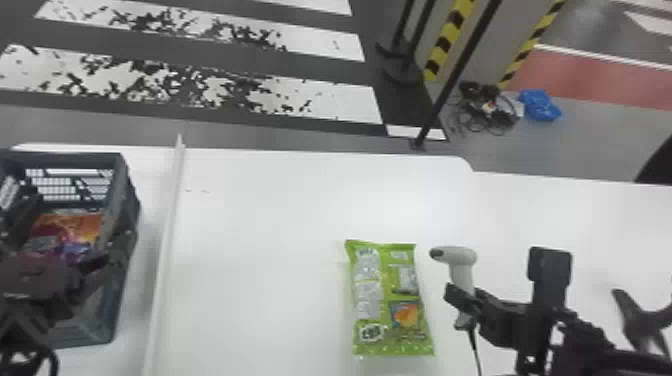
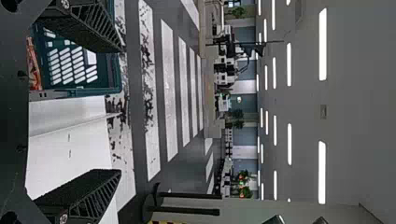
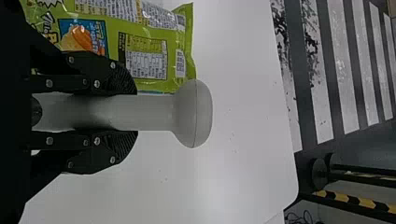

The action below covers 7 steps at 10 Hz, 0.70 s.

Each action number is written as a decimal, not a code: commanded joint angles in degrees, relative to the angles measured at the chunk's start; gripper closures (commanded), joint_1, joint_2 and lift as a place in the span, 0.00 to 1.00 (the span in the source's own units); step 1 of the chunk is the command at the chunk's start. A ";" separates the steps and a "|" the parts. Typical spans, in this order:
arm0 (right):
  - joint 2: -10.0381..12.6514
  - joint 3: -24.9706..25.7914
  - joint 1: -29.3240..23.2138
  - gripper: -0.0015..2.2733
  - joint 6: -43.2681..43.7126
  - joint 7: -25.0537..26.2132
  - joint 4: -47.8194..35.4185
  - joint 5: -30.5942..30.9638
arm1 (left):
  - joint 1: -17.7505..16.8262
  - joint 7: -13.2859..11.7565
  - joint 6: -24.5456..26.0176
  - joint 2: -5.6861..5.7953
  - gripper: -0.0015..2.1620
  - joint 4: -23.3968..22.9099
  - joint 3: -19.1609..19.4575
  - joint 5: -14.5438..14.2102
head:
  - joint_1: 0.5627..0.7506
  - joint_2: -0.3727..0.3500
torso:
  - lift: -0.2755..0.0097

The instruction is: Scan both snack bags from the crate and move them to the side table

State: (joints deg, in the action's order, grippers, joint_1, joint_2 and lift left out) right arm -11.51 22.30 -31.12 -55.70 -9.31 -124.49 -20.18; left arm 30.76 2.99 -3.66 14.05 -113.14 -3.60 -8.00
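My left gripper (image 1: 67, 250) is over the near part of the dark crate (image 1: 95, 320); an orange and purple snack bag (image 1: 80, 224) lies inside. In the left wrist view my left gripper (image 2: 120, 110) has its fingers wide apart, with the crate (image 2: 114, 79) and an orange edge of the bag (image 2: 33, 65) beyond one finger. A green snack bag (image 1: 367, 300) lies flat on the white table. Just right of it, my right gripper (image 1: 462, 302) holds the white scanner (image 1: 462, 256) upright by its handle. The right wrist view shows my right gripper (image 3: 133, 113) closed around the scanner (image 3: 194, 113), beside the green bag (image 3: 149, 56).
A raised white strip (image 1: 167, 225) runs along the table between crate and green bag. A cable (image 1: 475, 350) hangs from the scanner. Dark curved legs (image 1: 642, 320) stand at the right edge. Beyond the table, a black pole (image 1: 452, 75) rises from the floor.
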 commanded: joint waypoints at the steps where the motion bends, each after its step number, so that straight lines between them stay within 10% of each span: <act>1: 0.61 -1.03 -0.79 0.93 -0.16 0.00 -1.81 0.05 | 0.01 0.00 -0.06 -0.07 0.03 0.03 0.00 0.09 | 0.70 0.22 | 0.86; 7: 0.61 -7.00 -1.14 0.93 -1.22 -0.09 -3.83 3.22 | 0.36 0.00 -0.77 0.01 0.03 0.03 0.09 0.17 | 0.70 0.32 | 0.86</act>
State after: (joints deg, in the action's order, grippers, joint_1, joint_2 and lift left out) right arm -10.87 15.91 -32.23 -57.23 -9.40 -128.34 -17.54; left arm 31.08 2.99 -4.41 14.05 -113.10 -3.52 -7.82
